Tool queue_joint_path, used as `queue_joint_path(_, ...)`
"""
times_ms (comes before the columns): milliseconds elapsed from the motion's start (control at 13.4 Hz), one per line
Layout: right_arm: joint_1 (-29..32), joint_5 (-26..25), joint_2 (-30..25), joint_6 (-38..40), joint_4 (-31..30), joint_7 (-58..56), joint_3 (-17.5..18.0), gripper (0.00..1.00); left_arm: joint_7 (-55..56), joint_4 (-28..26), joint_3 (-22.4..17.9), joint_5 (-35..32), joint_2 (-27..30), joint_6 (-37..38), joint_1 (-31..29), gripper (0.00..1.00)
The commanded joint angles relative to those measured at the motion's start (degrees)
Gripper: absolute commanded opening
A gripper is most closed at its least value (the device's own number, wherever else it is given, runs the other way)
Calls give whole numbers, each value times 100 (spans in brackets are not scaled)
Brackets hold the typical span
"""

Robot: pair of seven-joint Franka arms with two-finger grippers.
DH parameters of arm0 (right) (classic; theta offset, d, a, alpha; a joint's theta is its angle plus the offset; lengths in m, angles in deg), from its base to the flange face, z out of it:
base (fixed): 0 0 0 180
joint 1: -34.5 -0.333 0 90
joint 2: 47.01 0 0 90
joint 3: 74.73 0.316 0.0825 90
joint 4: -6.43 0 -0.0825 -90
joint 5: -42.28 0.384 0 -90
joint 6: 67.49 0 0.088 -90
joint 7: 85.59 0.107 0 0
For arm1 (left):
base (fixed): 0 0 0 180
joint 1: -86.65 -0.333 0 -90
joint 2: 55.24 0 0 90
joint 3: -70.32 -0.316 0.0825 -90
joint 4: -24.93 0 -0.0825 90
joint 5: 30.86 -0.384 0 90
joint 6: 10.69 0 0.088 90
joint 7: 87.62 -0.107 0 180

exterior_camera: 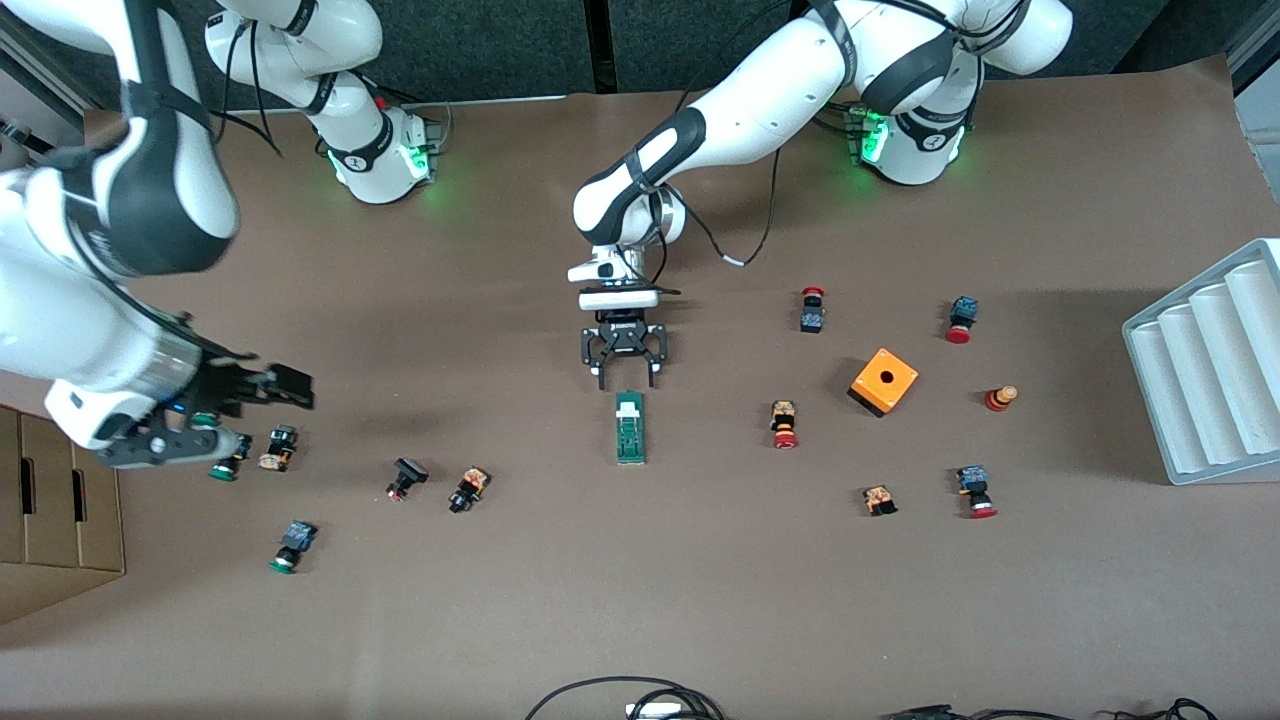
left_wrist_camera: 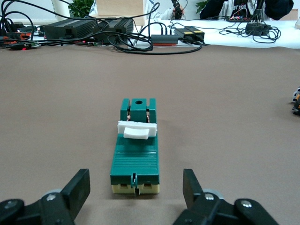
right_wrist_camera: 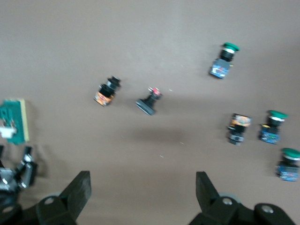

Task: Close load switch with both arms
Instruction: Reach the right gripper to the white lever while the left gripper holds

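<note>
My left gripper (exterior_camera: 626, 378), jaws apart, sits at the end of the switch (exterior_camera: 630, 428) mid-table, whose long axis runs straight on toward the front camera; my right gripper (exterior_camera: 262, 392), also open, waits well apart.

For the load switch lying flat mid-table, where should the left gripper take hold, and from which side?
Grip the load switch across its long flat green flanks at the end toward the robots' bases, coming in low and nearly level from that side. It lies flat and lengthwise in line with the left gripper, whose open fingers straddle that narrow end. The right gripper waits open over the small buttons.
</note>
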Motion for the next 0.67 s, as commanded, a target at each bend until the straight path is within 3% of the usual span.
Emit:
queue_joint_path(0,-445,225,393,-455,200,938,-35,100,377,111,-65,-427,-156,159,74,81)
queue_joint_path(298,-1183,612,920,-1491,295,2660,-79,100,422,93,-118,-525,-217,194,82,77)
queue_joint_path(597,-2088,822,1509,-2055,525,4900,-448,100,413,111,-127,-656,-297,238,82,76)
